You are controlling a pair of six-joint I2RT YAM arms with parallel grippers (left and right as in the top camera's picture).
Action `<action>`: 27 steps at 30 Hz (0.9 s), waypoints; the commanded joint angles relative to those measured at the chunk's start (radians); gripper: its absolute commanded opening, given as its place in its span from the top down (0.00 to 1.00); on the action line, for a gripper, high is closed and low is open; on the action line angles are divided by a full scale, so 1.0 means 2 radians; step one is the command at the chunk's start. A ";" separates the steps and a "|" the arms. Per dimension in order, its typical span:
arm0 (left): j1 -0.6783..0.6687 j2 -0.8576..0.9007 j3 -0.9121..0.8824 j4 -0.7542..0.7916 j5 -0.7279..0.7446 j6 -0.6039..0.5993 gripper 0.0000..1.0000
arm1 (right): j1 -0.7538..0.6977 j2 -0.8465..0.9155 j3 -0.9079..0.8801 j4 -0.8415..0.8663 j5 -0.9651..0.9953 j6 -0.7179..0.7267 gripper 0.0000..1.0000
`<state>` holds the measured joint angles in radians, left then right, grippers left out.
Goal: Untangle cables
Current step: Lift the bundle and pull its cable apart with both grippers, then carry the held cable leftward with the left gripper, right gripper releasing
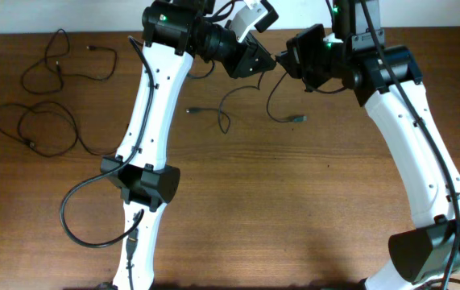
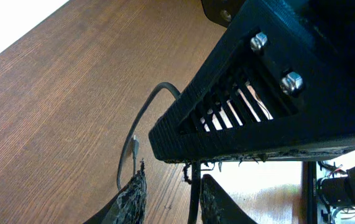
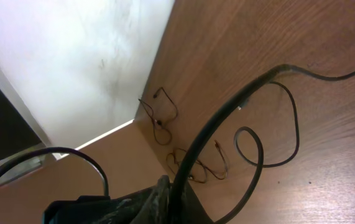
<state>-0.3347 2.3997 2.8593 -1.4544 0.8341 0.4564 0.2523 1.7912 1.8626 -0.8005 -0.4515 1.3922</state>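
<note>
Two arms, one table, and seemingly four loose cables.

You have a brown wood-grain table filling the overhead view, evenly lit, with soft shadows on it. Past its edge, your right wrist camera shows a white, faintly smudged wall and a paler tan surface beneath.

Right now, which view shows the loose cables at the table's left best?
Overhead: the loose cables lie mostly unblocked. Right wrist likely shows them too, but only small and far off. Left wrist doesn't show them.
</note>
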 commanded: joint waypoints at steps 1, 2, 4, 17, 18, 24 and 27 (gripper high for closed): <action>-0.006 -0.001 0.004 -0.006 0.007 0.005 0.70 | 0.005 -0.009 0.004 0.007 -0.006 0.002 0.95; -0.006 -0.001 0.004 -0.006 0.007 0.005 0.71 | 0.005 -0.009 0.004 0.007 -0.006 0.002 0.95; -0.006 -0.001 0.004 -0.006 0.007 0.005 0.74 | 0.005 -0.009 0.004 0.006 -0.006 0.002 0.95; -0.006 -0.006 0.004 0.003 0.013 0.001 1.00 | 0.001 -0.009 0.004 0.005 -0.005 -0.123 0.79; -0.005 -0.012 0.004 0.003 0.013 -0.001 1.00 | -0.003 -0.009 0.004 0.002 -0.006 -0.160 0.72; 0.022 -0.080 0.004 0.034 0.004 -0.079 1.00 | -0.084 -0.017 0.004 -0.002 -0.182 -0.317 0.33; 0.045 -0.109 0.004 0.048 0.003 -0.122 1.00 | -0.140 -0.017 0.004 -0.051 -0.205 -0.364 0.29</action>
<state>-0.2913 2.2711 2.8578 -1.3808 0.8337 0.3046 0.0429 1.7802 1.8637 -0.8520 -0.7856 0.7925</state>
